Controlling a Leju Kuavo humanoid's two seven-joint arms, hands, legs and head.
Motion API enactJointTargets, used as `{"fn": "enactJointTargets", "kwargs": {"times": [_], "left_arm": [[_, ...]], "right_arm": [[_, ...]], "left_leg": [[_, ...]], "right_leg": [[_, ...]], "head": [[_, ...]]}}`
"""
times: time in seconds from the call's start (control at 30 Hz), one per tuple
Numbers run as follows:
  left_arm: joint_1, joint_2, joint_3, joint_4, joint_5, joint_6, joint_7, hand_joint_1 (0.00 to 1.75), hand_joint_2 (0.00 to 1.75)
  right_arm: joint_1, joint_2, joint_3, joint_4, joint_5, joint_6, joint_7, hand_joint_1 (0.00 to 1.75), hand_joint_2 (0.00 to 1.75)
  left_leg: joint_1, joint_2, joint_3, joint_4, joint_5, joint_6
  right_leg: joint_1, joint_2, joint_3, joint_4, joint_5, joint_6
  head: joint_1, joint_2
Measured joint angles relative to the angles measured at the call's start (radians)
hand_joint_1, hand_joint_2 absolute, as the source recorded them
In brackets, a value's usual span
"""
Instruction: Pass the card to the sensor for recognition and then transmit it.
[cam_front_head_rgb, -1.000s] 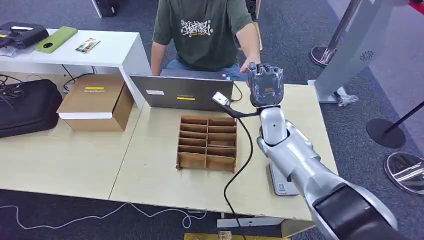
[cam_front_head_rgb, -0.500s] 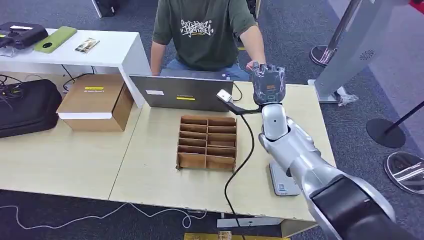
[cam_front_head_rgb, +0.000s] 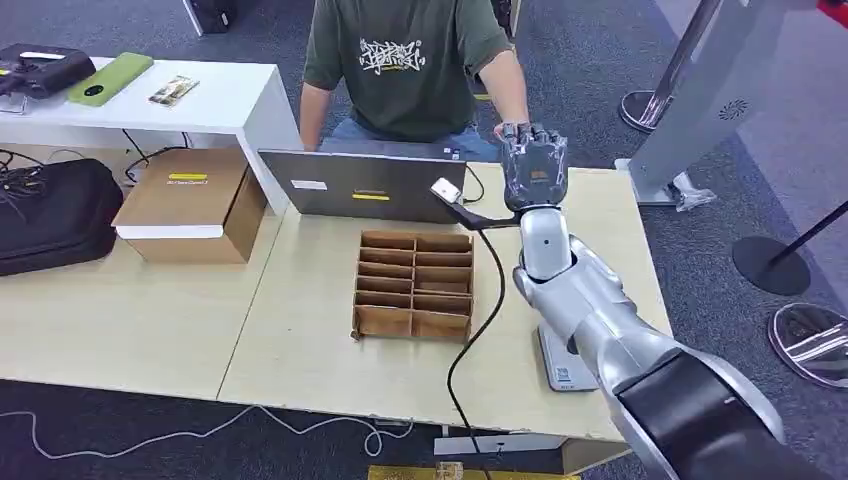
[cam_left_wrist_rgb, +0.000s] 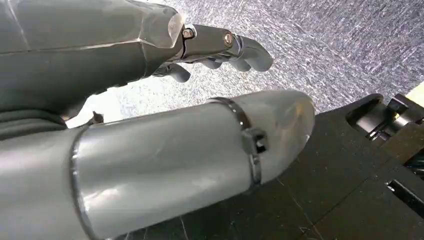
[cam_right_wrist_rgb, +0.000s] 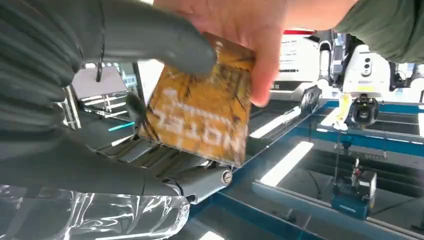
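My right hand (cam_front_head_rgb: 532, 170) is raised over the far edge of the light wood table (cam_front_head_rgb: 300, 340), in front of a seated person. Up close, its thumb (cam_right_wrist_rgb: 150, 40) and fingers pinch an orange printed card (cam_right_wrist_rgb: 200, 110). The person's hand (cam_right_wrist_rgb: 250, 25) grips the same card from the other side. Just left of my right hand, the small white sensor (cam_front_head_rgb: 445, 190) sits on a black stalk with a black cable trailing off the table's front. My left hand (cam_left_wrist_rgb: 220, 45) hangs over grey carpet, fingers loosely extended and holding nothing.
A brown cardboard divider tray (cam_front_head_rgb: 415, 285) lies mid-table, and a grey laptop (cam_front_head_rgb: 360, 185) stands behind it. A cardboard box (cam_front_head_rgb: 190, 200) and a black bag (cam_front_head_rgb: 50, 210) sit to the left. A white flat device (cam_front_head_rgb: 560, 370) lies under my right forearm.
My right hand has moved slightly farther out toward the person, still gripping the card. The person's hand has come up against my hand.
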Motion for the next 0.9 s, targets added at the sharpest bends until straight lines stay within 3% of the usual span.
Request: {"fn": "enactJointTargets", "kwargs": {"times": [0.23,0.5,0.67,0.8,0.9], "left_arm": [[0.001,0.000,0.000,0.000,0.010,0.009,0.000,0.00,0.00],[0.004,0.000,0.000,0.000,0.032,0.019,0.000,0.00,0.00],[0.008,0.002,0.000,0.000,0.043,0.027,-0.001,0.00,0.00],[0.014,0.005,0.000,0.000,0.049,0.027,-0.001,0.00,0.00],[0.015,0.008,0.000,0.000,0.052,0.026,-0.002,0.00,0.00]], "right_arm": [[0.001,0.008,-0.052,-0.016,0.001,0.000,-0.021,0.00,1.75],[0.049,0.004,-0.099,-0.139,0.001,0.000,-0.034,0.00,1.75],[0.090,-0.031,-0.097,-0.232,0.001,0.000,0.007,0.00,1.75],[0.095,-0.107,0.010,-0.291,0.001,0.000,0.132,0.00,1.75],[0.072,-0.196,0.172,-0.325,0.001,0.000,0.225,0.00,1.75]], "left_leg": [[0.000,0.000,0.000,0.000,0.000,0.000],[0.000,0.000,0.000,0.000,0.000,0.000],[0.000,0.000,0.000,0.000,0.000,0.000],[0.000,0.000,0.000,0.000,0.000,0.000],[-0.001,0.000,-0.001,0.001,0.000,0.000]], "right_leg": [[0.000,0.000,0.000,0.000,0.000,0.000],[0.000,0.000,-0.001,0.000,0.000,0.000],[0.000,0.000,-0.001,0.000,0.000,0.000],[0.000,0.000,0.000,0.000,0.000,0.000],[-0.001,0.000,-0.001,0.000,0.001,0.001]], "head": [[0.000,0.000],[0.000,0.000],[0.000,0.000],[0.000,0.000],[0.000,0.000]]}}
